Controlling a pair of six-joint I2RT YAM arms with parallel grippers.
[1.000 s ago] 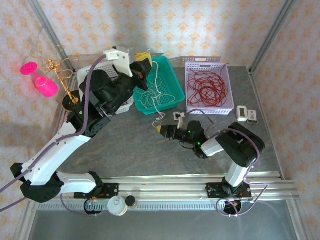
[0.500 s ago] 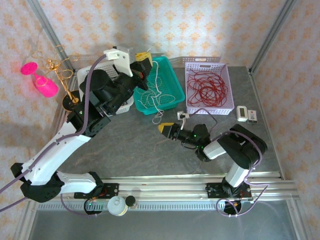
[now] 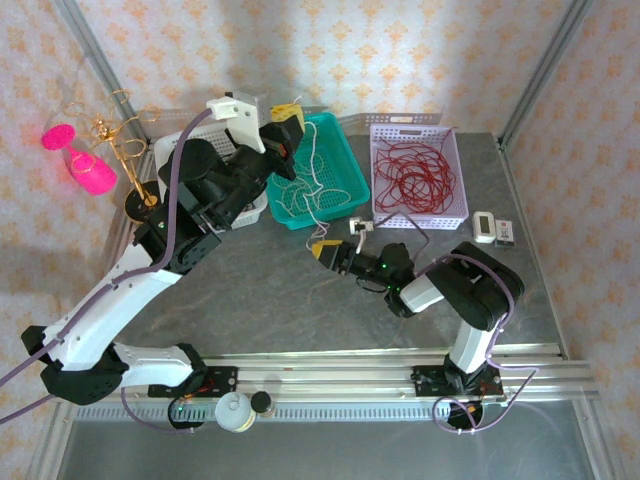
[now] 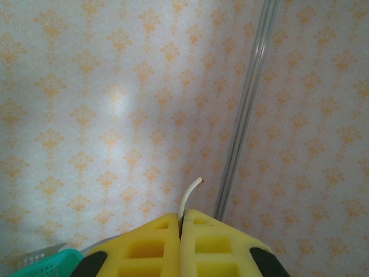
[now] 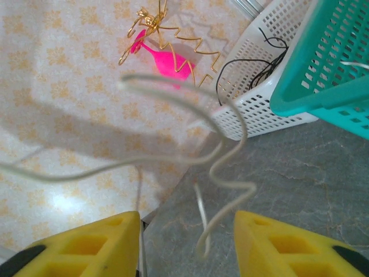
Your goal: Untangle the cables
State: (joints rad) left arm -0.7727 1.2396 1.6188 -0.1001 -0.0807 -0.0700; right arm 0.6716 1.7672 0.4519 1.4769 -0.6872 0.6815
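1. Right gripper (image 3: 325,252): low over the grey table (image 3: 260,290), just in front of the teal basket. In its wrist view its yellow fingers (image 5: 86,245) stand apart, released. A curl of white cable hangs in the gap between them and is not pinched.

2. White cable (image 3: 300,195): most of it is heaped loosely in the teal basket (image 3: 345,150). One strand trails over the basket's near rim onto the table, towards the right gripper. In the right wrist view it loops in wavy bends (image 5: 230,150) above the tabletop.

3. Left gripper (image 3: 288,118): raised above the far left corner of the teal basket. Its yellow fingers are pressed together, clenched on the white cable. A short cut end (image 4: 189,196) sticks up from the seam.

4. Red cable (image 3: 415,175): a loose coil lying inside the lilac basket (image 3: 410,128), just right of the teal one and apart from the white strand.

5. Black cable (image 5: 262,55): thin loops in the white basket (image 5: 259,109), left of the teal basket and partly hidden by the left arm in the top view.

6. Small white gadget (image 3: 485,227): on the table, just beside the lilac basket's right near corner.

7. Gold wire stand (image 3: 125,160): upright at the table's far left edge.

8. Pink goblet (image 3: 90,170): tilted, just beside the stand, against the patterned wall.
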